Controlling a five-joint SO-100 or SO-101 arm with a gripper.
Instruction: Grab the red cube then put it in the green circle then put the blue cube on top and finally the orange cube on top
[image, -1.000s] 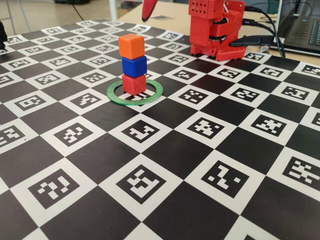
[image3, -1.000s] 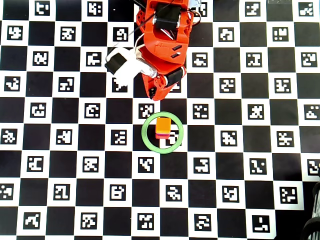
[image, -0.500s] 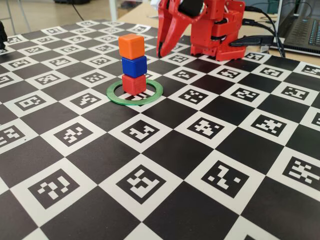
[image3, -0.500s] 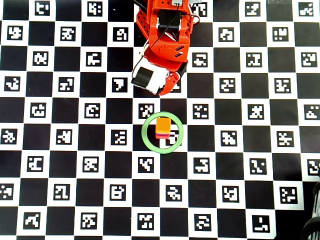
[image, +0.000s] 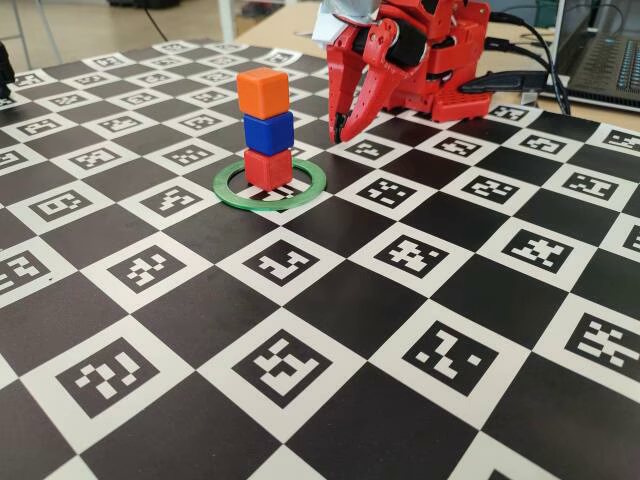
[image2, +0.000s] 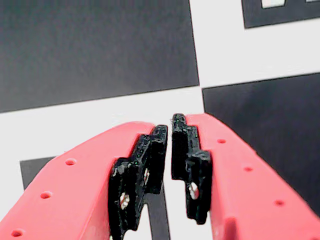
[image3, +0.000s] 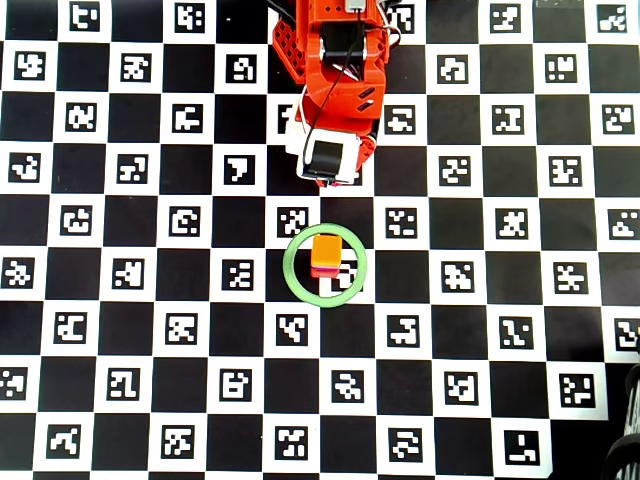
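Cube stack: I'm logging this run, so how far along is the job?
It looks finished. In the fixed view the red cube sits inside the green circle, the blue cube on it and the orange cube on top. The gripper holds nothing, jaws nearly closed, apart from the stack. Nothing appears left.

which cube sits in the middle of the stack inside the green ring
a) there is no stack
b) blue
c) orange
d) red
b: in the fixed view the blue cube sits on the red cube and under the orange cube, all within the green ring.
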